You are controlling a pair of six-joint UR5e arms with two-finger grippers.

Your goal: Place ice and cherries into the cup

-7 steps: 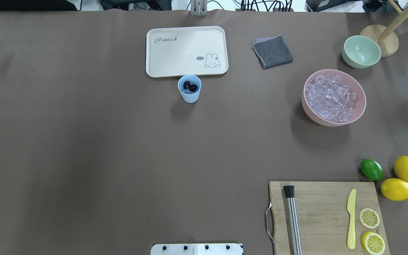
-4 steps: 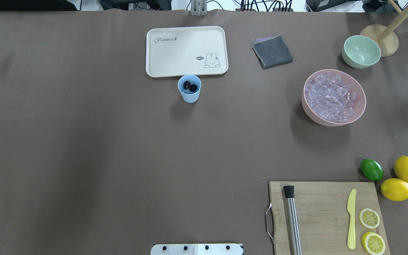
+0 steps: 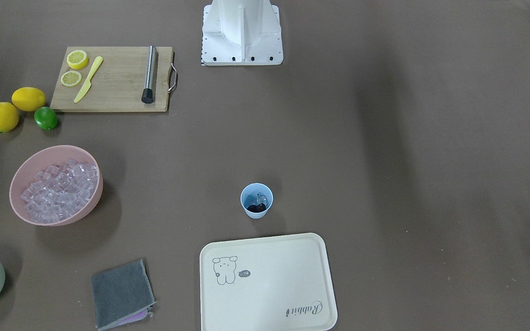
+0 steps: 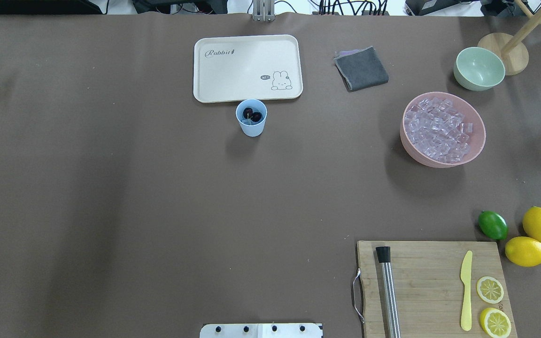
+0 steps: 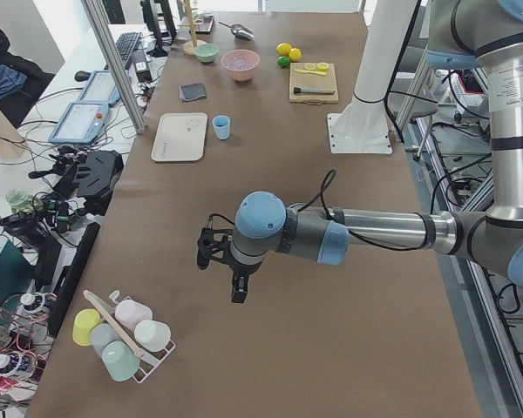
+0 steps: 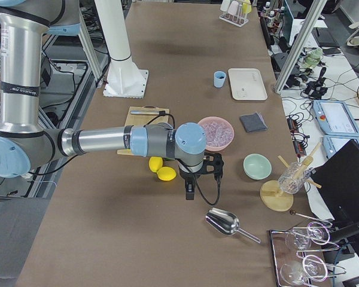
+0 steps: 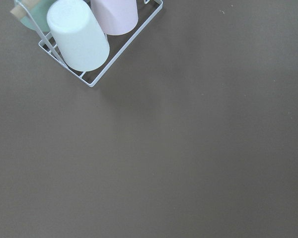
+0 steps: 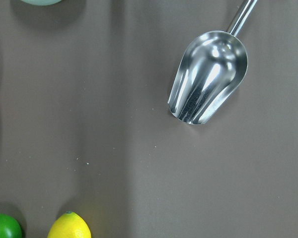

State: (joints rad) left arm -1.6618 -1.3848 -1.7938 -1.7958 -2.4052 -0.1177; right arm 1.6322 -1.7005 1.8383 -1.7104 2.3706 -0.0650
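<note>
Light-blue cup (image 4: 253, 130) just beside rabbit tray (image 4: 247, 68), holding cherries (image 4: 252, 114) and ice (image 3: 259, 198): light, rigid, probably graspable at rim; left gripper (image 5: 236, 292) and right gripper (image 6: 189, 192) well apart from tray, both fully open.

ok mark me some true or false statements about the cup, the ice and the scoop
1. The cherries are in the cup. True.
2. The cup stands on the tray. False: it stands on the table, beside the tray.
3. The pink bowl holds ice. True.
4. The scoop lies in the bowl. False: it lies on the table, empty.
5. The lime lies off the board. True.
</note>
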